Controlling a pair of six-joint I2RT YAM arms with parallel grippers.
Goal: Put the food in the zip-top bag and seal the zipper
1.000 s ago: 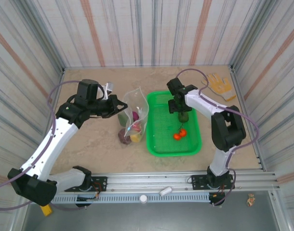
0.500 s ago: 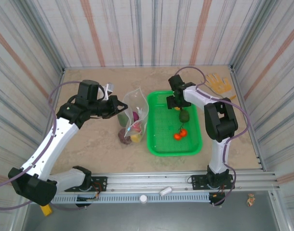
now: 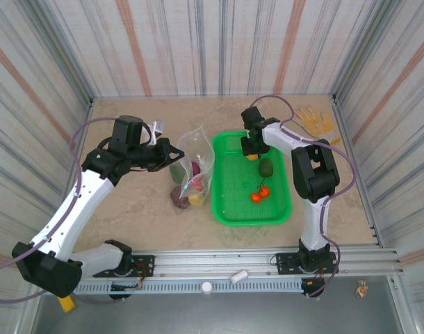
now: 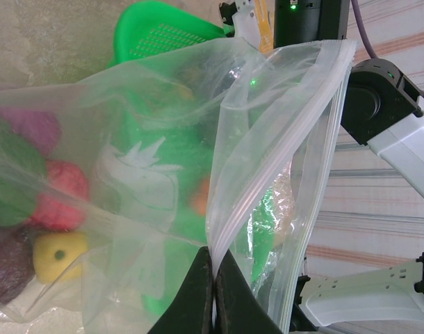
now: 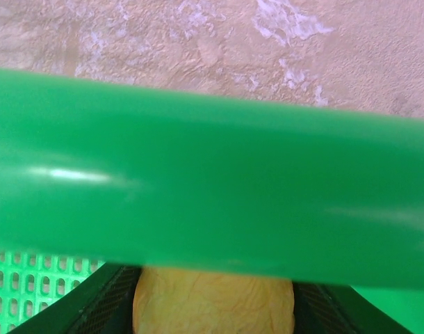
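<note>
The clear zip-top bag [image 3: 196, 161] lies left of the green basket [image 3: 229, 216], with purple, red and yellow food [image 3: 188, 193] inside. My left gripper [image 3: 172, 152] is shut on the bag's mouth edge; in the left wrist view its black fingertips [image 4: 213, 250] pinch the whitish zipper strip [image 4: 264, 193], and the mouth gapes. A yellow piece [image 4: 59, 254] and a magenta piece [image 4: 59, 198] show through the film. My right gripper [image 3: 251, 147] is low at the basket's far end, its fingers [image 5: 101, 303] against both sides of a yellow-orange piece [image 5: 212, 303].
A dark green piece [image 3: 266, 168] and two small orange-red pieces [image 3: 259, 193] lie in the basket. The basket's rim [image 5: 212, 181] crosses close before the right wrist camera. A beige glove [image 3: 316, 120] lies at the back right. Striped walls close in three sides.
My right gripper moved off the dark green piece toward the basket's far end and now stands around the yellow-orange piece. The left gripper and the bag have kept still.
</note>
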